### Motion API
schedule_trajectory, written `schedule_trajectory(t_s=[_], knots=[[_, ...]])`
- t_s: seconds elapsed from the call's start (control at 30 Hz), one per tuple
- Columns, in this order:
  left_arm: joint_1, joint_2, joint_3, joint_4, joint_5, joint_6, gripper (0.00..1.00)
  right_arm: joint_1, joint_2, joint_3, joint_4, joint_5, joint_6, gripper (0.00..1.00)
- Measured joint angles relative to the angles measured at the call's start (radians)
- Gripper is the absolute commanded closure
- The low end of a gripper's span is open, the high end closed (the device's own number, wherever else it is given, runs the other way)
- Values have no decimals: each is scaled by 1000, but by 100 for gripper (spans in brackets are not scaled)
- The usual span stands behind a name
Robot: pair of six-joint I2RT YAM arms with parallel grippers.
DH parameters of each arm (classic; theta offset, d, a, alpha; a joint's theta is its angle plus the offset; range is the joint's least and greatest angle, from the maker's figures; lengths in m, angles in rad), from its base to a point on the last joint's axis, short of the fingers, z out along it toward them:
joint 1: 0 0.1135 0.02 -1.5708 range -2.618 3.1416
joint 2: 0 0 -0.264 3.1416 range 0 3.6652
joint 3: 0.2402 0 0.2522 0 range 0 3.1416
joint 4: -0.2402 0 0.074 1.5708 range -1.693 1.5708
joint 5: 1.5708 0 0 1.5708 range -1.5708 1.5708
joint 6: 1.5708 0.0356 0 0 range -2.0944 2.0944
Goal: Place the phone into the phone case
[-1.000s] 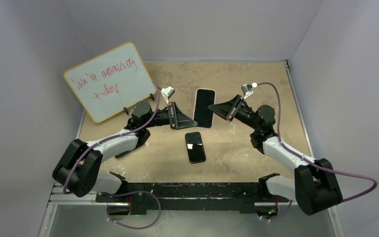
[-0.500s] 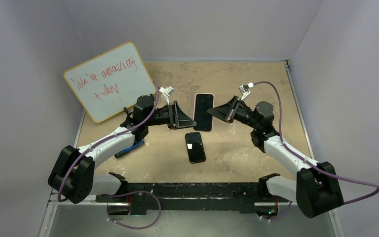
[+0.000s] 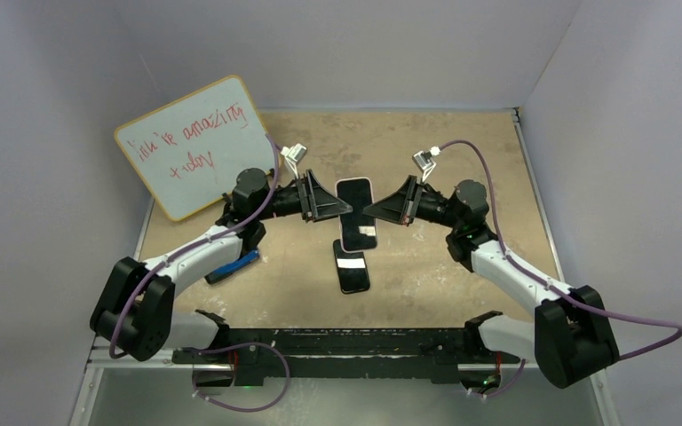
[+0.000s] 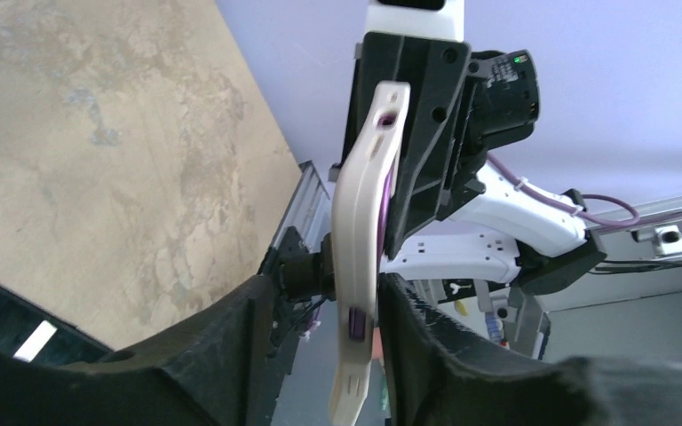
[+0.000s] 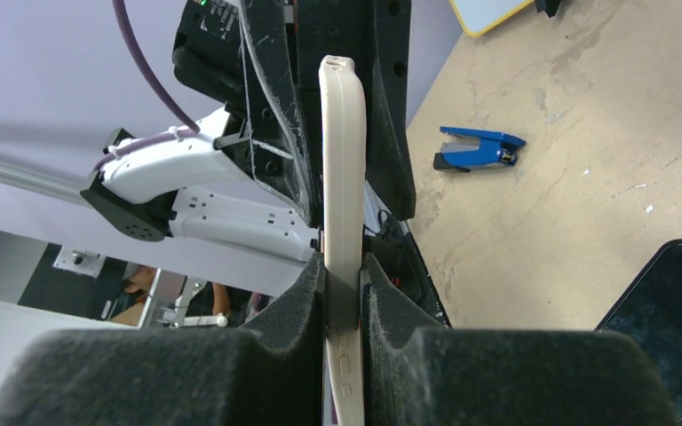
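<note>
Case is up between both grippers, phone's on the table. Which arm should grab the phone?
Left, probably. The left gripper stands open around the phone case; the right gripper pinches it, carrying it. The phone lies just below both.

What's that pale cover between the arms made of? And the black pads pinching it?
The phone case looks like matte cream silicone or soft plastic: its edge bows in the left wrist view. The pads of the right gripper look like black foam or rubber, grainy, dull.

The black phone (image 3: 352,271) lies flat on the table (image 3: 462,151). The cream-rimmed case (image 3: 356,213) is raised and tilted over the phone's far end.
</note>
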State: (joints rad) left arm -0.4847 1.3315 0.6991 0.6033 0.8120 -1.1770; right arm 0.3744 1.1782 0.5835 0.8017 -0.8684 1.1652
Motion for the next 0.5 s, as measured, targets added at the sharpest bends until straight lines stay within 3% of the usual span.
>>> schedule_trajectory(t_s=[0.07,0.13,0.17,0.33,0.5], knots=[[0,24,-3,69,14,-41,81,5,2,2,-9,-5,-6,93],[0,38,-11,124,23,-73,97,5,4,8,-31,-5,-21,74],[0,43,-13,148,28,-86,100,5,6,9,-48,-5,-26,66],[0,60,-31,197,25,-123,100,10,0,25,-80,-10,-48,34],[1,62,-40,229,-6,-150,100,12,-53,13,-147,-4,-68,27]])
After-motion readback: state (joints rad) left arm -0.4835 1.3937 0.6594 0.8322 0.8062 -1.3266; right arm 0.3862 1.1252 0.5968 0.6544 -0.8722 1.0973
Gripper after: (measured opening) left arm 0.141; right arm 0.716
